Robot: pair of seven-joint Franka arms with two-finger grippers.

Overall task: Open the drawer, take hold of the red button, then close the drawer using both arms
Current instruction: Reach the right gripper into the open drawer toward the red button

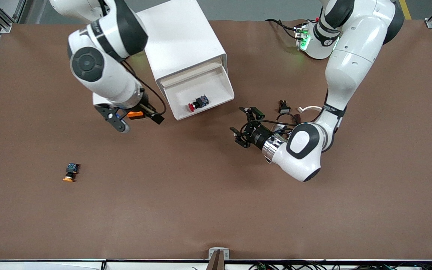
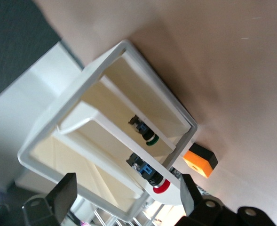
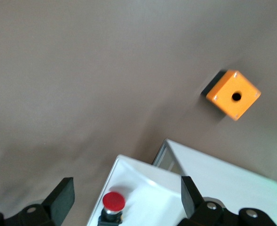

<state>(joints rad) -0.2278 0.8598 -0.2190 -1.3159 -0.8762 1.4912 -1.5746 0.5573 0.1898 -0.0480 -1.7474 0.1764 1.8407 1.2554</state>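
My right gripper (image 1: 138,120) hangs over the table (image 1: 216,210) just beside the cabinet (image 1: 182,48); its fingers are spread wide with nothing between them, and it half hides the orange box (image 1: 136,115), whose holed face shows plainly only in my right wrist view (image 3: 233,94). The drawer (image 1: 201,93) stands pulled out toward the front camera, and the button (image 1: 198,103) lies on its side in it near the front lip, long axis across the drawer, red cap toward my right arm's end and blue block toward my left arm's. My left gripper (image 1: 243,126) hovers well above the table beside the drawer, fingers wide apart and empty, and in its wrist view another push-button (image 2: 144,132), with a green ring, shows nearly whole.
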